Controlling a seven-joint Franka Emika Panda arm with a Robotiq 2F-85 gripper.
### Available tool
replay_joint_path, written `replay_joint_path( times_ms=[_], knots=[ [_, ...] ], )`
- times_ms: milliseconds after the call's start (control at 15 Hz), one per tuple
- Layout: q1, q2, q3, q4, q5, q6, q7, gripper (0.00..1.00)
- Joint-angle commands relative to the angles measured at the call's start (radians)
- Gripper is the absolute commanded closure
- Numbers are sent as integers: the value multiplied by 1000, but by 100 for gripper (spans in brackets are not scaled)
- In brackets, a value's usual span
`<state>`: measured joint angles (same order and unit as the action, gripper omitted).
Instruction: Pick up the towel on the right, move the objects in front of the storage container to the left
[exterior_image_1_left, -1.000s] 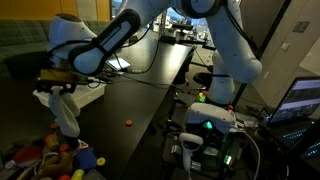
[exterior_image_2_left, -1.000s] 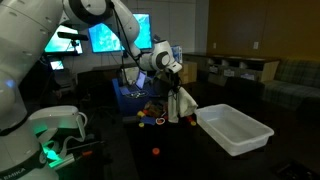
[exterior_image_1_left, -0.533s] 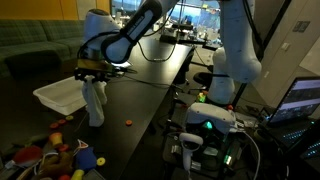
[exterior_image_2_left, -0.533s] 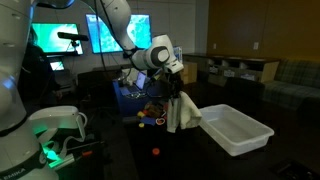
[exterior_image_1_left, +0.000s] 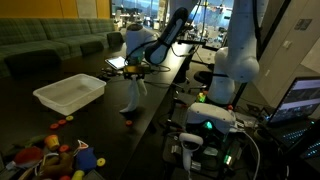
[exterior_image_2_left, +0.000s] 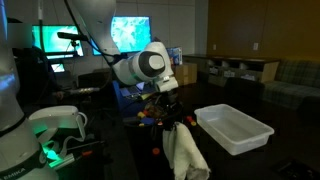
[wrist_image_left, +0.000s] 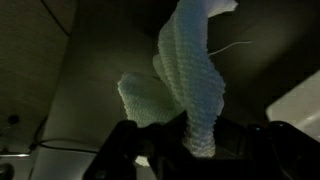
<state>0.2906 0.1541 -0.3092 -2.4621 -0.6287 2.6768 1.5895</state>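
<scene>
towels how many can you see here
1. The towel hangs from the shut gripper, in the air, apart from the white bin; others may be hidden among the toys.

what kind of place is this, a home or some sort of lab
Probably a research lab inside an office lounge: a long green couch along the wall, large lit display screens, and a robot arm working over a dark table with a white storage bin.
</scene>
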Motion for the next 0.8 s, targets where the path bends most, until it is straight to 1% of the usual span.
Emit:
replay_joint_path(
  times_ms=[0,67,133,333,467,733],
  knots=[
    [-123,-18,37,-117,-86,-27,84,96],
    [-144,27,40,-122,-108,-15,126,96],
    [-167,51,45,-131,-103,-11,132,96],
    [-201,149,73,-128,-44,15,120,96],
    [-197,216,87,-113,-12,30,120,96],
    [-179,321,109,-91,108,77,80,96]
  ],
)
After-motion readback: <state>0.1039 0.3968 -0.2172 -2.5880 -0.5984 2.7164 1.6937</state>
